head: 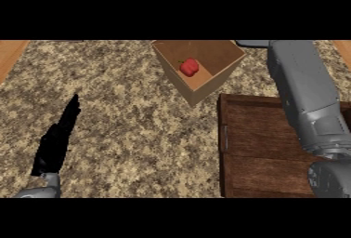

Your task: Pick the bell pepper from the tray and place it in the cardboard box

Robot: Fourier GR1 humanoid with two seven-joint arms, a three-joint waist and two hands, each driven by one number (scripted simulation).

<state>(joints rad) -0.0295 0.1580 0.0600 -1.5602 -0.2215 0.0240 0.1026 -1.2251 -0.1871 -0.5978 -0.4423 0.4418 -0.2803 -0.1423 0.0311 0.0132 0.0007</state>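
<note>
Left hand (58, 135) open; bell pepper (189, 67) inside cardboard box (205, 81).

The bell pepper (189, 67) is red. The cardboard box (205, 83) is light brown. The tray (264, 148) is dark brown wood with stripes. The desk (130, 116) is speckled brown and cream. The left hand (58, 137) is black.

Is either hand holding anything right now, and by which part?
Nothing visible is held. The bell pepper lies in the cardboard box. The left hand is open with nothing in it; the right hand is out of view.
</note>
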